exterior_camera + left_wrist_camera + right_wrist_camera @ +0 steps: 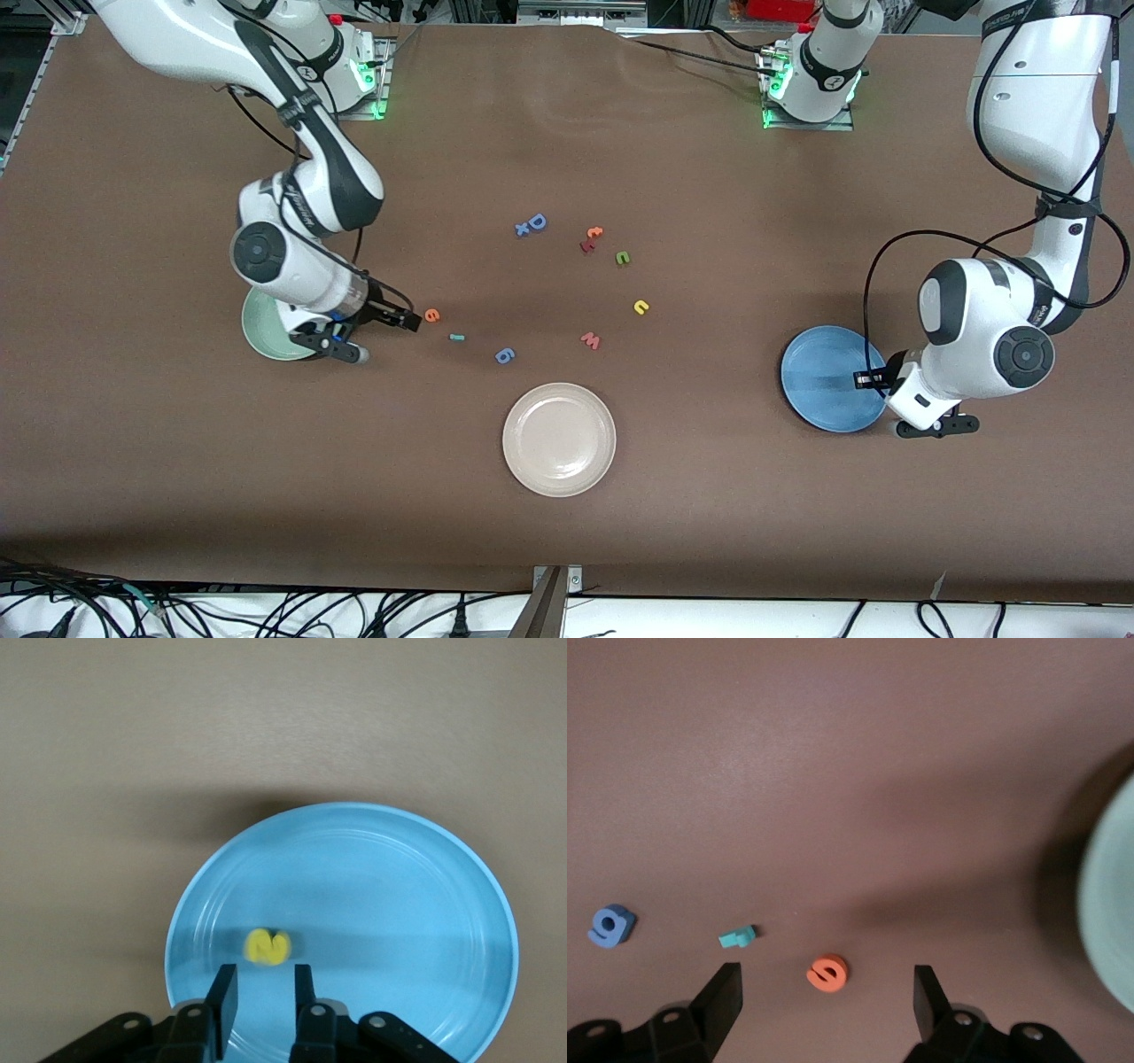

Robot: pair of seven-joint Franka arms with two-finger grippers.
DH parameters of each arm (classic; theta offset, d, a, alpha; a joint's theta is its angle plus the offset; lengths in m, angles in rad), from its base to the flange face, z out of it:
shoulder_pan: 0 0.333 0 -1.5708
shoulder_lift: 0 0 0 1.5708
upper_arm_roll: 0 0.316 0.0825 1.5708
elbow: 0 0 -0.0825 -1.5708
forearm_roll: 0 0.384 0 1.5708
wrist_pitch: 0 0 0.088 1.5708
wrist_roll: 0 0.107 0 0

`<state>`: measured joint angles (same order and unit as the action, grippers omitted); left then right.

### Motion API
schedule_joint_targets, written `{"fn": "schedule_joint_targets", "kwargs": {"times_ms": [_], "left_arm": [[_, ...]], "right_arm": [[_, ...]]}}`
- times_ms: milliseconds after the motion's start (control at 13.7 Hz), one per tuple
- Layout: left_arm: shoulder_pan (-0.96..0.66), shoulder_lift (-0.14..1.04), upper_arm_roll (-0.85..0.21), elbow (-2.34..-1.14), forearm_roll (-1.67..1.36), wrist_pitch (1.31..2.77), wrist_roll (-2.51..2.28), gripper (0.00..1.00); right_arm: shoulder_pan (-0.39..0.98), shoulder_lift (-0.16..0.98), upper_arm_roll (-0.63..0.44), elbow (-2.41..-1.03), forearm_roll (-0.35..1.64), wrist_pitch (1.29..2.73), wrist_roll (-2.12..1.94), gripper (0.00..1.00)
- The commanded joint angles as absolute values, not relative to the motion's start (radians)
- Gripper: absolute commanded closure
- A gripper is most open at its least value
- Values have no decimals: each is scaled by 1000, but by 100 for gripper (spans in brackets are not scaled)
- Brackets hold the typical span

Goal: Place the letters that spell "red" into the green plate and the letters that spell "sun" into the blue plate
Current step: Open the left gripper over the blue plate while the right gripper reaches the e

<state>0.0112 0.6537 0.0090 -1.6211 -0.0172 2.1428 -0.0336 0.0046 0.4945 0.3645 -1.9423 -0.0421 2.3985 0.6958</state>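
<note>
A brown table (567, 496) holds three round plates. The green plate (264, 332) sits at the right arm's end, partly hidden under that arm; no letter shows on its visible part. The blue plate (819, 377) sits at the left arm's end, and a beige plate (559, 439) lies nearest the front camera, between them.

The left gripper (266, 992) hangs over the blue plate, fingers only narrowly parted and holding nothing. A yellow "s" (267, 947) lies in the plate just past the fingertips. The right gripper (824, 997) is low over the table beside the green plate, jaws spread wide and empty, bracketing the orange "e" (827, 974).

Loose on the table near the "e" are the teal "r" (456, 337) and a blue "g" (504, 355). The yellow "u" (641, 307) and green "n" (623, 258) lie nearer the middle.

Risks, as a judgement: the thin, flat "e" may slide or flip if a finger lands on it, and closing off-centre could knock the nearby "r" away. Picking the "g" by mistake would also spoil the sort.
</note>
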Motion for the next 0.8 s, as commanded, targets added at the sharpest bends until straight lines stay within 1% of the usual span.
{"fn": "schedule_joint_targets", "kwargs": {"times_ms": [0, 146, 365, 511, 585, 658, 731], "left_arm": [[12, 657, 6, -1618, 15, 2148, 6, 0], [2, 647, -1, -1627, 11, 2148, -50, 0], [-54, 641, -37, -1629, 3, 2149, -216, 0], [-57, 635, -99, -1635, 2, 2158, -302, 0], [-60, 635, -133, -1644, 14, 2187, -380, 0], [-77, 631, -162, -1679, 18, 2244, -444, 0], [-113, 614, -164, -1730, 18, 2310, -493, 0]], "right_arm": [[29, 577, 359, -1904, -116, 2450, 764, 13], [46, 601, 357, -1905, -144, 2464, 773, 13], [66, 609, 356, -1922, -166, 2464, 787, 13], [83, 607, 354, -1942, -169, 2462, 804, 13], [83, 606, 348, -1954, -184, 2464, 804, 13], [83, 607, 341, -1965, -208, 2464, 805, 14], [83, 607, 341, -1973, -216, 2464, 805, 14]]}}
